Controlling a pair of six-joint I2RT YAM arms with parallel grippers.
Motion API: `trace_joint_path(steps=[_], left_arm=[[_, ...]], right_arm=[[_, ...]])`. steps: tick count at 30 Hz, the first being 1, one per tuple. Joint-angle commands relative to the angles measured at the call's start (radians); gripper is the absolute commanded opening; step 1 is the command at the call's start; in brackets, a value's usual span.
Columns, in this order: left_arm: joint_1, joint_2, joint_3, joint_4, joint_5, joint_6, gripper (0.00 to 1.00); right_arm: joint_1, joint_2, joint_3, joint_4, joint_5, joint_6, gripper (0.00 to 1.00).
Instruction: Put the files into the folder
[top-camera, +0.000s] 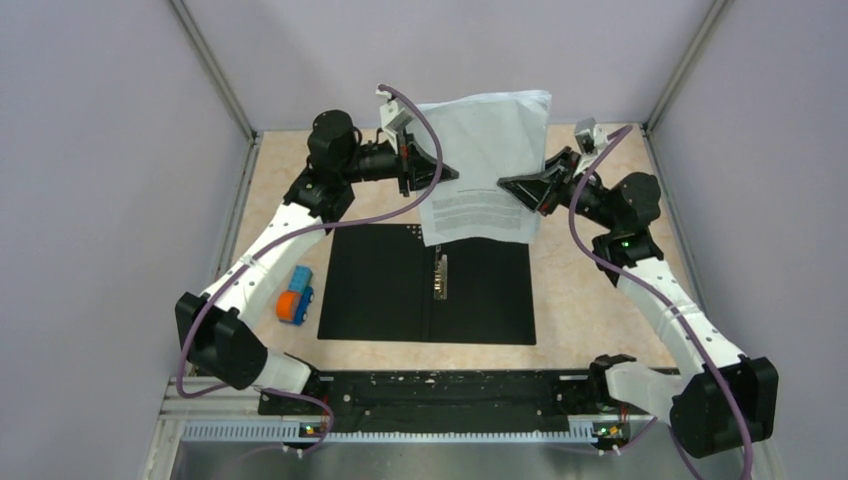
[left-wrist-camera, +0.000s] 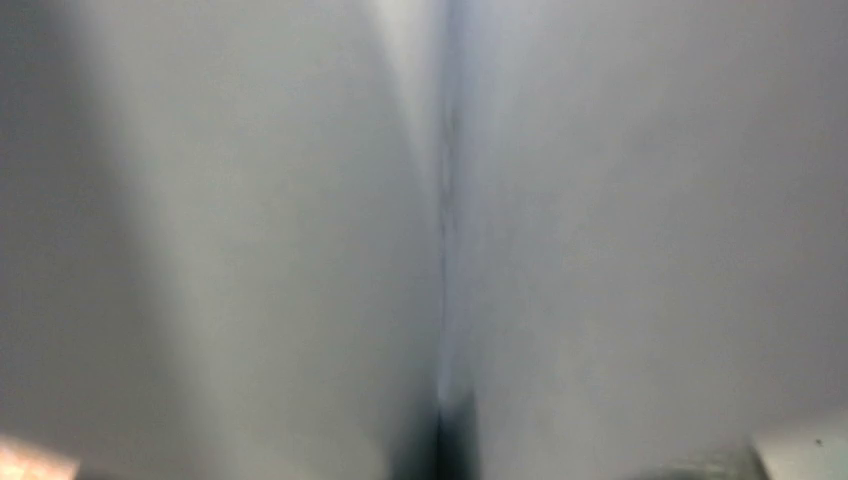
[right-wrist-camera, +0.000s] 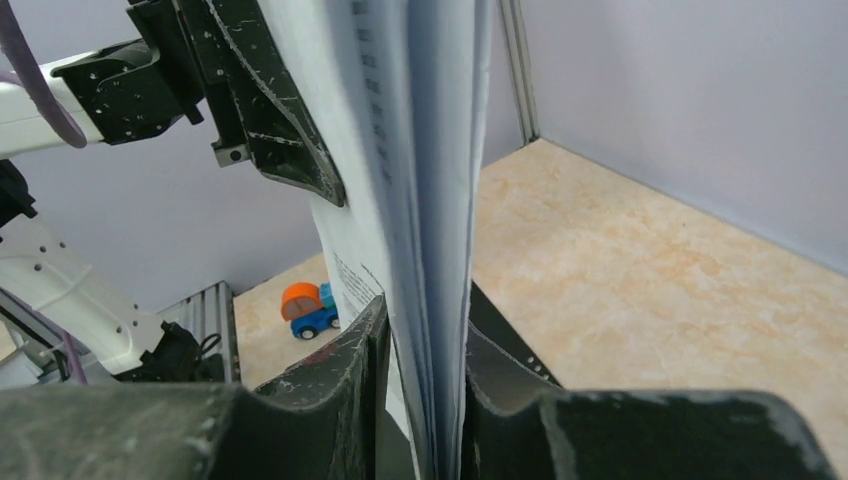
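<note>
The files (top-camera: 485, 160), white printed sheets, hang upright above the far end of the folder (top-camera: 380, 290), which lies open and flat with its black inside up. My left gripper (top-camera: 415, 165) is shut on their left edge, and blurred white paper (left-wrist-camera: 600, 250) fills the left wrist view. My right gripper (top-camera: 535, 190) is at their right edge. In the right wrist view the files (right-wrist-camera: 430, 200) pass between its fingers (right-wrist-camera: 427, 300). One finger is against the paper and a narrow gap shows at the other. The left gripper's fingers (right-wrist-camera: 290, 150) pinch the sheets further along.
A small orange-and-blue toy car (top-camera: 294, 295) stands on the table just left of the folder, and the car (right-wrist-camera: 308, 308) also shows in the right wrist view. The folder's metal clip (top-camera: 440, 275) runs along its spine. Grey walls enclose the beige tabletop (top-camera: 590, 290).
</note>
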Motion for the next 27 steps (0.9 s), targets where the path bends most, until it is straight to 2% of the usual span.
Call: trace_joint_path(steps=[1,7,10,19,23,27], left_arm=[[-0.004,-0.029,0.023,-0.077,-0.009,-0.033,0.00],[0.000,-0.015,0.027,-0.098,0.009,-0.069,0.00],[0.000,-0.002,0.036,-0.096,0.036,-0.101,0.00],[-0.001,0.048,0.008,-0.094,0.036,-0.226,0.00],[-0.003,0.078,-0.020,-0.127,-0.022,-0.263,0.00],[-0.027,0.131,-0.023,-0.210,-0.145,-0.292,0.00]], right_arm=[[0.009,-0.037,0.016,-0.134,0.023,0.001,0.24],[0.009,-0.071,0.019,-0.210,0.030,0.009,0.31],[0.010,-0.076,0.032,-0.263,0.019,0.009,0.32],[0.009,-0.057,0.023,-0.328,0.035,0.113,0.19],[0.009,-0.056,0.004,-0.382,0.083,0.131,0.12],[0.010,-0.040,-0.022,-0.473,0.153,0.139,0.00]])
